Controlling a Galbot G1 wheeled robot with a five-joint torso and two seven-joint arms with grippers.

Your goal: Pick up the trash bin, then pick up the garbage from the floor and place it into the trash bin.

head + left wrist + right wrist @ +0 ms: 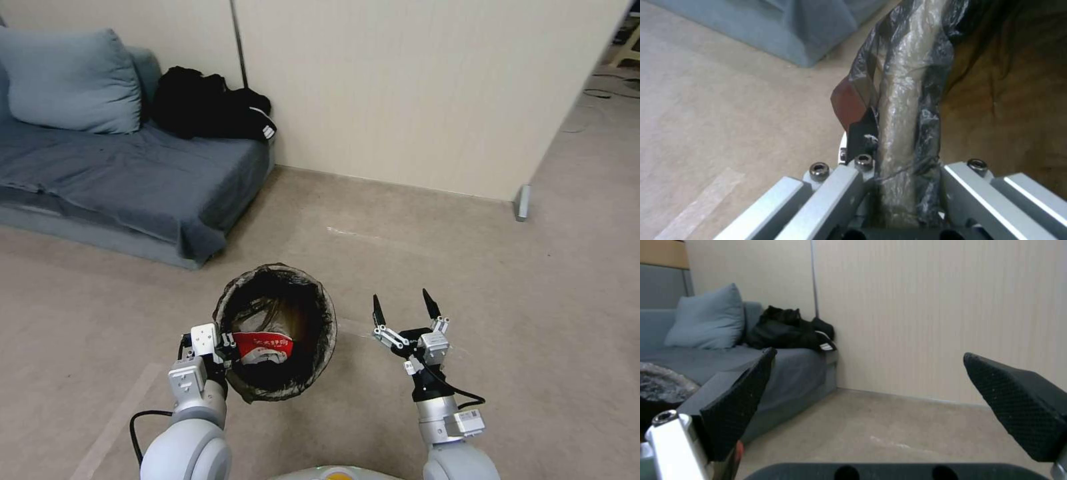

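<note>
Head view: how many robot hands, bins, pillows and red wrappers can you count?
Robot hands: 2, the left hand shut on the rim of the trash bin, the right hand open above the floor
Trash bins: 1
Pillows: 1, the blue pillow on the sofa
Red wrappers: 1, the red-and-white wrapper inside the bin
Total: 5

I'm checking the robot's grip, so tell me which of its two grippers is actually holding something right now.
The left gripper: it is clamped on the rim of the small round bin with the dark bag liner. The right gripper hangs beside the bin, fingers spread, empty.
</note>
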